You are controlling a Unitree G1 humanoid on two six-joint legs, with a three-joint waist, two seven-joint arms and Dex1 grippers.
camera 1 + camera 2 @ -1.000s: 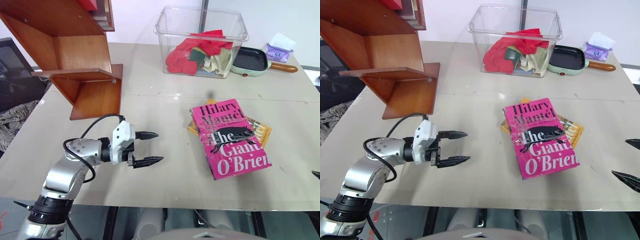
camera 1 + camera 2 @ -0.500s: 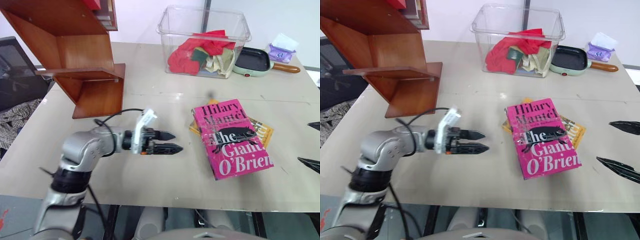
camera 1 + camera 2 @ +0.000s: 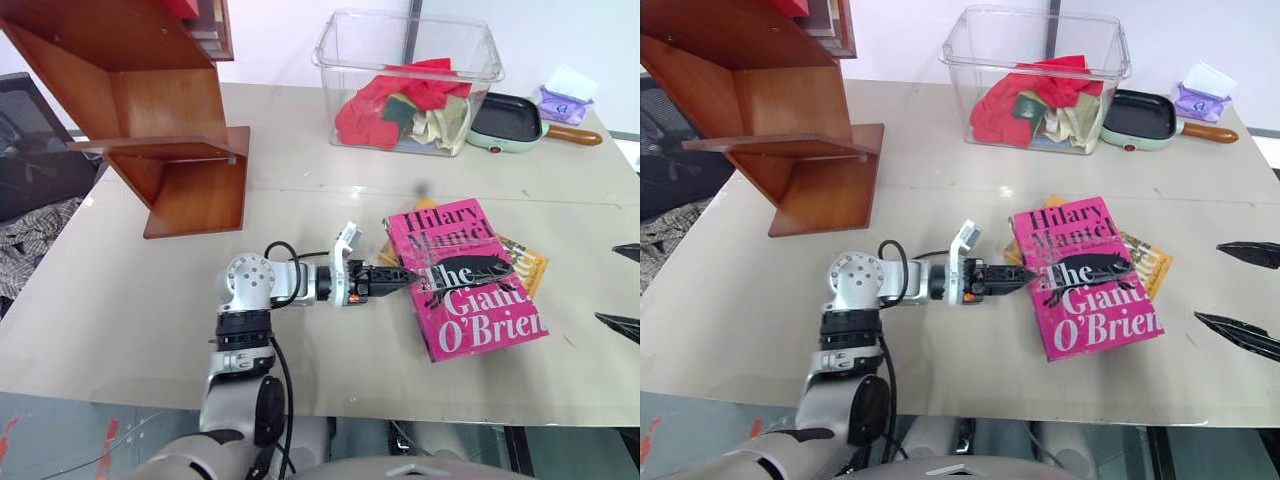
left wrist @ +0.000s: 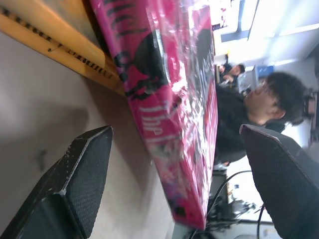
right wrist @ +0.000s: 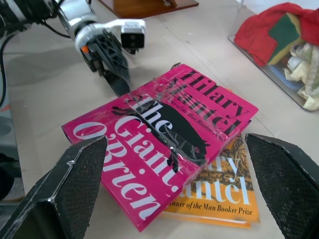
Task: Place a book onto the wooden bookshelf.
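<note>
Two books lie stacked near the right side of the bench (image 3: 120, 300): the pink book (image 3: 465, 277) on top, flat and cover up, and a yellow-orange book (image 3: 524, 262) under it, showing past its far and right edges. The pink book's long axis runs away from the robot, slightly skewed, with its spine edge facing the left arm.

The left end effector (image 3: 392, 279) is at that spine edge, pointing level across the bench toward the book. Its two fingers (image 4: 75, 184) are spread wide, and in the left wrist view one sits low by the bench surface while the other stands on the cover side, so the book's thickness lies between them. Nothing is gripped yet; whether either finger touches the book cannot be told.

The right end effector (image 3: 1240, 295) hangs high above the bench, well off to the right of the book, its fingers equally wide apart and empty, aimed back toward the book.

The left arm is plainly the nearer one, and it looks set to close across the book's thickness at the spine. The wooden bookshelf (image 3: 170, 130) stands on the far left of the bench, well apart from the book, so a carry to the left would follow. A clear bin (image 3: 408, 80) of cloths and a small pan (image 3: 505, 120) sit at the far side.
</note>
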